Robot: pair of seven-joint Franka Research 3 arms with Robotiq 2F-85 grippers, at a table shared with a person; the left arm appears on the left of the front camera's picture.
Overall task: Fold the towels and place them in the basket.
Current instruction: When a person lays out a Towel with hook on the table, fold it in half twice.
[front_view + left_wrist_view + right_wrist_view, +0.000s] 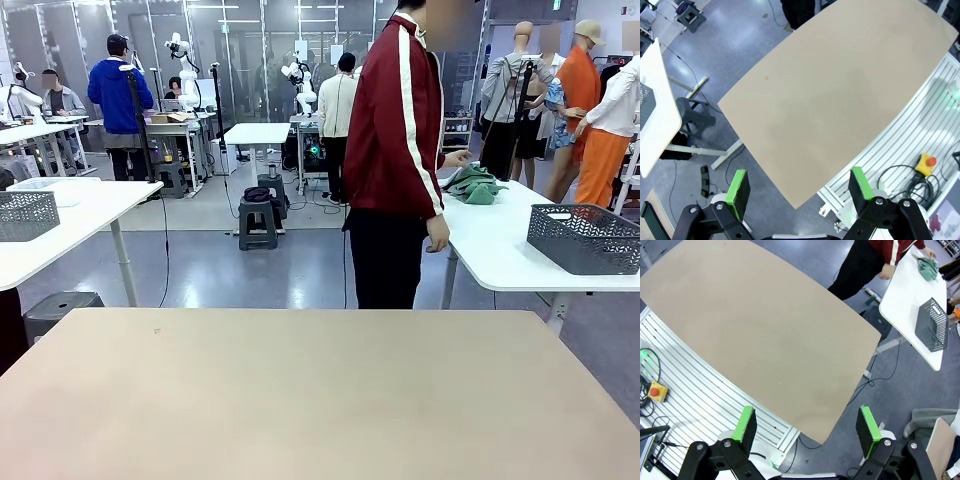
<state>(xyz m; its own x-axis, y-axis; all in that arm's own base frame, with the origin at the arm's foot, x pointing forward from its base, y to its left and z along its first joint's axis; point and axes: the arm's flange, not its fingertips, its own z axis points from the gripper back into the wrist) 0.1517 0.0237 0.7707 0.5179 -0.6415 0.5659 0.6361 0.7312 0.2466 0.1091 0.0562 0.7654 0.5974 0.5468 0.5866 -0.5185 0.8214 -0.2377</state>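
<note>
Now: nothing of the task on the beige bench [320,400]; folding not yet begun, by the look of it.
Towels: mint-green towels [473,185] bunched in one heap on the white bench [500,250] at the right, well apart from both arms.
Basket: dark grey basket [585,238] on that same white bench, near the heap but not touching it, opening upward.
Person: stands at the far side in a red jacket, turned toward the white bench, one hand [457,158] just beside the heap.
Left arm: left end effector [799,186] released, jaws wide apart, nothing between the green pads; hangs above the beige bench's near edge.
Right arm: right end effector [806,426] likewise released and holding nothing, above the near edge.
Risk: likely a crumpled hand-over; a pinch on a bunched fold instead of a corner probably drags several layers and spoils the fold.
Risk: basket set too near the bench edge could tip when a towel is pressed in.
Towel axis: crumpled, so long axis cannot be told.
Basket axis: lengthwise along the white bench, left to right in the front view.
</note>
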